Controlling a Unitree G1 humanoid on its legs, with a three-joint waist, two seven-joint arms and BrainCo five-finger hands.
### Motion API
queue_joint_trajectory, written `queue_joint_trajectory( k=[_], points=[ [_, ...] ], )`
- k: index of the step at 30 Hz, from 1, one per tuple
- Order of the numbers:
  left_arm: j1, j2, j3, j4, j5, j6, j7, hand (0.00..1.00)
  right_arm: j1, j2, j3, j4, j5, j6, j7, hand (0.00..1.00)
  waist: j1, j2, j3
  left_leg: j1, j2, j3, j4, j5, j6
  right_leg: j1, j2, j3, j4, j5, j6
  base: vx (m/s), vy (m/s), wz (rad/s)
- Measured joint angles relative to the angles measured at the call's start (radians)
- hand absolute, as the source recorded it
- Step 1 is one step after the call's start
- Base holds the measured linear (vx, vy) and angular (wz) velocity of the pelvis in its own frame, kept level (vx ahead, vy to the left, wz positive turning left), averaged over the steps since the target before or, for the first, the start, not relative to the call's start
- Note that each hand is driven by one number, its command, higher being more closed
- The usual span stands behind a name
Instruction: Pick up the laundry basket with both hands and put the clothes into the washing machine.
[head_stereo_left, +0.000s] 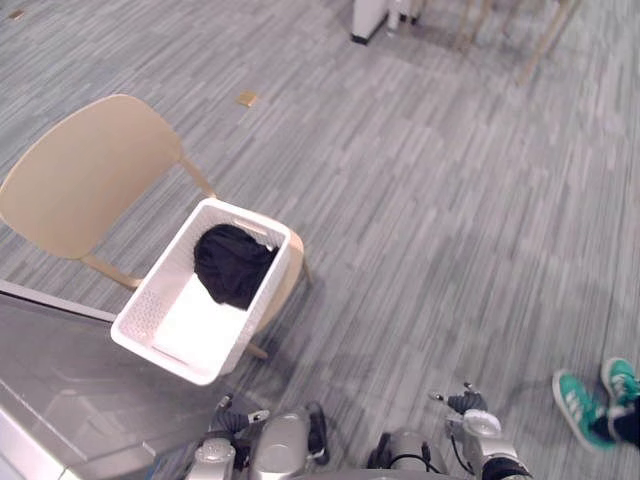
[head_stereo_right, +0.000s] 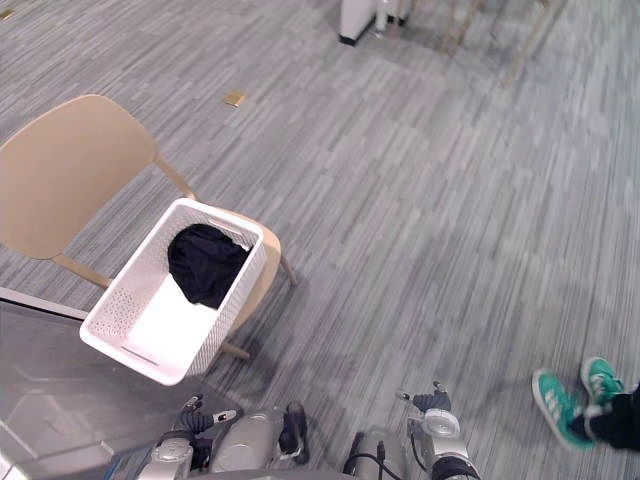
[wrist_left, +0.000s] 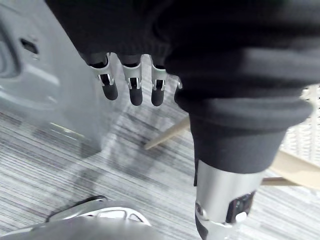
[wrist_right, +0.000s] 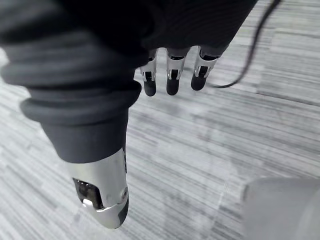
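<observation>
White plastic laundry basket (head_stereo_left: 150, 297) sits on the seat of a tan chair (head_stereo_left: 80, 180), with black clothes (head_stereo_left: 232, 263) heaped at its far end. Both hands hang low and well apart from it, fingers straight and empty. The basket lies at 11 o'clock from the left hand (head_stereo_left: 235, 415) and at 10 o'clock from the right hand (head_stereo_left: 464, 403).

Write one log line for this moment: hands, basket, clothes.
basket: on chair, not yet lifted | clothes: black, in basket | left hand: open, empty | right hand: open, empty
</observation>
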Motion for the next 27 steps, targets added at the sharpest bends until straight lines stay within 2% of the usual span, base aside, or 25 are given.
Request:
queue_joint_trajectory(
  k=[1,2,3,4,5,6,7,8,9,10,11,12,13,14,15,16,18,19,21,24,27],
  points=[
    [0.001,-0.002,0.000,-0.007,-0.001,0.000,0.000,0.00,0.002,0.000,0.003,-0.007,0.000,0.000,0.000,0.00,0.002,0.004,0.002,0.018,0.000,-0.025,-0.008,0.000,0.000,-0.016,0.000,-0.007,-0.027,-0.011,-0.020,0.51,-0.123,1.11],
    [-0.010,-0.019,0.000,-0.007,-0.009,-0.001,0.002,0.00,0.006,-0.001,0.011,-0.024,0.000,-0.001,0.000,0.00,0.000,0.005,0.003,0.038,0.003,-0.101,-0.009,0.000,0.000,-0.061,0.014,-0.003,-0.151,-0.037,-0.060,0.50,-0.162,1.00],
    [-0.017,-0.027,0.002,-0.005,-0.010,0.000,0.002,0.00,0.006,-0.003,0.013,-0.036,0.000,-0.002,0.000,0.00,0.000,0.000,0.001,0.042,0.007,-0.134,-0.008,0.000,0.000,-0.075,0.036,0.017,-0.231,-0.041,-0.066,0.49,-0.221,1.34],
    [-0.032,-0.037,0.004,-0.004,-0.011,-0.001,0.003,0.00,0.008,-0.008,0.012,-0.065,0.000,-0.004,0.000,0.00,0.000,0.028,0.011,0.034,0.031,-0.201,0.014,-0.016,-0.028,-0.096,0.103,0.125,-0.432,-0.026,-0.062,0.56,-0.347,1.80],
    [-0.056,-0.035,0.002,-0.003,-0.020,-0.003,0.003,0.00,0.033,-0.006,0.007,-0.105,0.001,-0.006,-0.001,0.00,-0.007,0.010,0.004,-0.018,0.029,-0.284,0.093,-0.051,-0.088,-0.078,0.152,0.328,-0.711,0.090,-0.015,0.65,-0.477,2.39],
    [-0.073,-0.048,-0.002,0.005,-0.019,-0.006,0.003,0.00,0.057,-0.006,-0.003,-0.103,0.003,-0.006,-0.001,0.00,-0.013,0.018,0.010,-0.032,0.033,-0.323,0.133,-0.086,-0.140,-0.031,0.148,0.385,-0.817,0.203,-0.001,0.55,-0.430,2.12],
    [-0.078,-0.068,-0.011,0.005,-0.021,-0.003,0.004,0.00,0.045,-0.018,-0.016,-0.092,0.004,0.000,-0.001,0.00,0.000,0.046,0.012,-0.030,0.041,-0.360,0.128,-0.094,-0.153,-0.007,0.156,0.347,-0.813,0.202,0.015,0.34,-0.280,1.53],
    [-0.072,-0.091,-0.021,-0.004,-0.021,-0.007,0.001,0.00,0.045,-0.019,-0.040,-0.102,0.009,0.003,-0.006,0.00,0.004,0.038,0.018,-0.034,0.013,-0.381,0.086,-0.080,-0.177,-0.005,0.130,0.337,-0.759,0.185,-0.004,0.28,-0.153,1.76],
    [-0.071,-0.120,-0.026,-0.001,-0.019,-0.004,0.000,0.00,0.063,-0.027,-0.057,-0.142,0.009,0.003,-0.011,0.00,-0.017,0.042,0.018,-0.056,-0.027,-0.404,0.038,-0.032,-0.222,-0.006,0.107,0.348,-0.636,0.155,-0.011,0.23,-0.131,2.05],
    [-0.069,-0.128,-0.028,-0.004,-0.019,-0.006,0.001,0.00,0.077,-0.028,-0.055,-0.167,0.010,0.001,-0.012,0.00,-0.028,0.047,0.020,-0.060,-0.033,-0.417,0.017,0.040,-0.218,-0.018,0.109,0.321,-0.539,0.142,-0.015,0.19,-0.210,2.72],
    [-0.069,-0.140,-0.029,0.000,-0.019,-0.009,0.004,0.00,0.101,-0.019,-0.056,-0.209,0.010,-0.011,-0.017,0.00,-0.025,0.045,0.012,-0.056,-0.029,-0.423,0.050,0.043,-0.203,-0.048,0.111,0.286,-0.449,0.067,-0.023,0.17,-0.270,2.72],
    [-0.065,-0.117,-0.027,-0.004,-0.019,-0.014,0.013,0.00,0.123,0.018,-0.051,-0.231,0.010,-0.023,-0.022,0.00,-0.022,-0.008,-0.023,-0.081,-0.031,-0.428,0.063,0.045,-0.212,-0.011,0.093,0.275,-0.632,0.111,-0.047,0.21,-0.290,2.80],
    [-0.075,-0.112,-0.019,0.003,-0.020,-0.014,0.019,0.00,0.116,0.029,-0.052,-0.236,0.010,-0.027,-0.022,0.00,-0.022,-0.006,-0.021,-0.091,-0.008,-0.411,0.065,0.031,-0.234,0.019,0.081,0.209,-0.647,0.087,-0.064,0.23,-0.208,2.05],
    [-0.076,-0.119,-0.013,0.001,-0.020,-0.016,0.020,0.00,0.097,0.027,-0.053,-0.238,0.010,-0.031,-0.022,0.00,-0.018,0.006,-0.024,-0.112,0.020,-0.383,0.061,0.040,-0.251,0.028,0.084,0.170,-0.660,0.095,-0.077,0.18,-0.184,1.63],
    [-0.080,-0.129,-0.012,0.001,-0.021,-0.016,0.019,0.00,0.066,0.025,-0.053,-0.258,0.009,-0.042,-0.023,0.00,-0.013,0.010,-0.025,-0.147,0.065,-0.280,0.037,0.076,-0.296,0.048,0.074,0.112,-0.693,0.100,-0.084,0.15,-0.221,1.54],
    [-0.078,-0.138,-0.025,0.010,-0.021,-0.016,0.019,0.00,0.051,0.021,-0.055,-0.277,0.009,-0.046,-0.023,0.00,-0.009,0.017,-0.026,-0.150,0.105,-0.138,0.005,0.108,-0.276,0.084,0.062,0.051,-0.726,0.100,-0.085,0.13,-0.217,1.51],
    [-0.078,-0.134,-0.057,0.016,-0.021,-0.016,0.019,0.00,0.051,0.004,-0.055,-0.285,0.009,-0.050,-0.022,0.00,-0.010,0.034,-0.037,-0.122,0.137,0.018,-0.085,0.155,-0.226,0.134,0.049,-0.030,-0.760,0.100,-0.085,0.09,-0.117,1.32],
    [-0.080,-0.126,-0.067,0.014,-0.021,-0.018,0.019,0.00,0.046,-0.007,-0.056,-0.289,0.008,-0.049,-0.023,0.00,-0.010,0.038,-0.040,-0.117,0.134,0.050,-0.124,0.171,-0.209,0.151,0.043,-0.061,-0.780,0.100,-0.084,0.06,-0.036,1.16],
    [-0.078,-0.095,-0.072,0.016,-0.021,-0.022,0.019,0.00,0.035,0.001,-0.053,-0.325,0.001,-0.045,-0.022,0.00,-0.010,0.036,-0.041,-0.117,0.111,0.043,-0.196,0.208,-0.193,0.180,0.032,-0.119,-0.835,0.109,-0.076,0.03,0.031,0.85],
    [-0.058,-0.053,-0.084,0.016,-0.019,-0.023,0.019,0.00,0.039,0.004,-0.053,-0.419,-0.021,-0.043,-0.022,0.00,-0.008,0.036,-0.041,-0.109,0.092,0.008,-0.246,0.248,-0.196,0.210,0.031,-0.147,-0.891,0.138,-0.071,0.01,0.037,0.39],
    [-0.028,-0.018,-0.088,0.016,-0.018,-0.023,0.019,0.00,0.049,-0.009,-0.028,-0.593,-0.084,-0.047,-0.021,0.00,-0.006,0.031,-0.045,-0.088,0.085,0.010,-0.299,0.281,-0.200,0.219,0.035,-0.147,-0.920,0.160,-0.073,-0.04,0.016,0.00]
  ],
)
